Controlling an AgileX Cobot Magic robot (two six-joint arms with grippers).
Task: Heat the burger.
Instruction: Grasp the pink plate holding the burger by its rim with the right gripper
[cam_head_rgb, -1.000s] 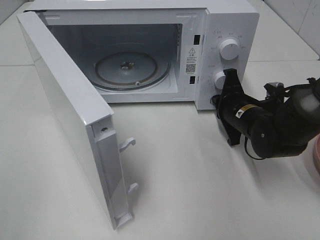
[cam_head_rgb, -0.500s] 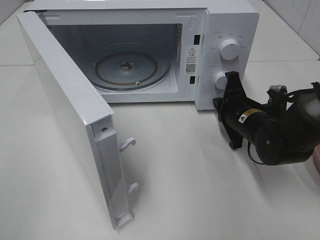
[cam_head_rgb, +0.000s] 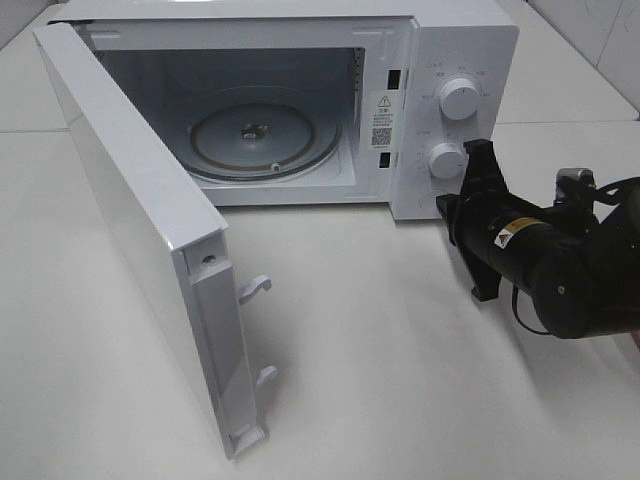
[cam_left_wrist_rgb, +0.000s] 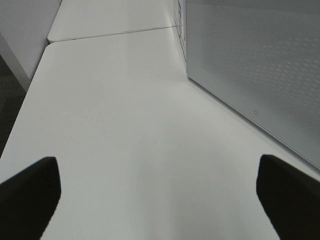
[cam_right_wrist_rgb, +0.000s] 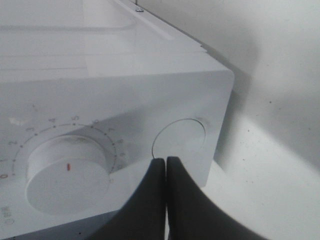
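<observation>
Microwave oven (cam_head_rgb: 455, 40), white, stands on the white bench (cam_head_rgb: 400, 380) with its door (cam_head_rgb: 130, 230) swung wide open on the side away from its control panel. The glass turntable (cam_head_rgb: 265, 135) lies inside the microwave's cavity. Two white knobs sit on the panel, the upper knob (cam_head_rgb: 460, 97) above the lower knob (cam_head_rgb: 446, 160).

The right gripper (cam_right_wrist_rgb: 166, 161) is in front of the microwave's control panel, at its lower part, pointing at the panel. Its black jaws are pressed together with nothing between them. In the right wrist view their tips lie at the rim of a round button (cam_right_wrist_rgb: 178, 142) next to the lower knob, close to the panel's corner. Whether the tips touch the button cannot be told.

The left gripper (cam_left_wrist_rgb: 160, 200) is on the outer side of the microwave's open door, near the door's dotted window panel (cam_left_wrist_rgb: 260, 60). Its jaws stand wide apart, with only the bench surface showing between them. This gripper does not show in the high view.

The burger shows in none of the views, so its place relative to the microwave cannot be told.
</observation>
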